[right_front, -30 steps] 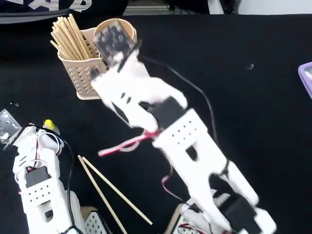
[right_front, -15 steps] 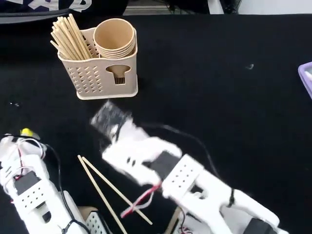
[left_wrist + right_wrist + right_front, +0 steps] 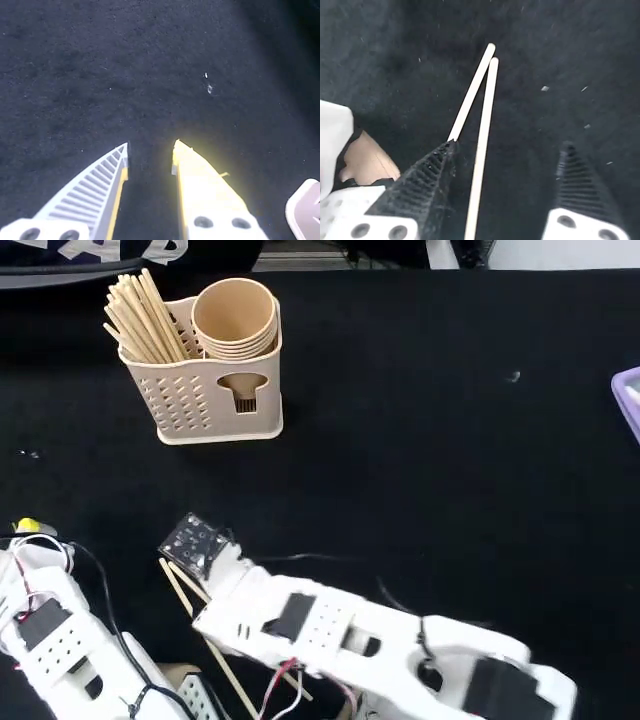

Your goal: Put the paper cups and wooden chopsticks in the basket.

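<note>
Wooden chopsticks (image 3: 483, 135), two loose, one basket (image 3: 200, 400)

Basket (image 3: 205, 405): beige, perforated and upright, set toward the far left of the black surface (image 3: 450, 490); it is divided into two compartments.
Paper cups (image 3: 237, 318): tan, nested in one stack, held upright and mouth up in the compartment on the right in the high view.
Bundled chopsticks (image 3: 140, 312): pale wood, stood leaning in the other compartment, tips fanned above the rim.
Loose chopsticks (image 3: 485, 120): two, laid flat on the surface well apart from the basket, nearly touching at one end and spread toward the other.
</note>
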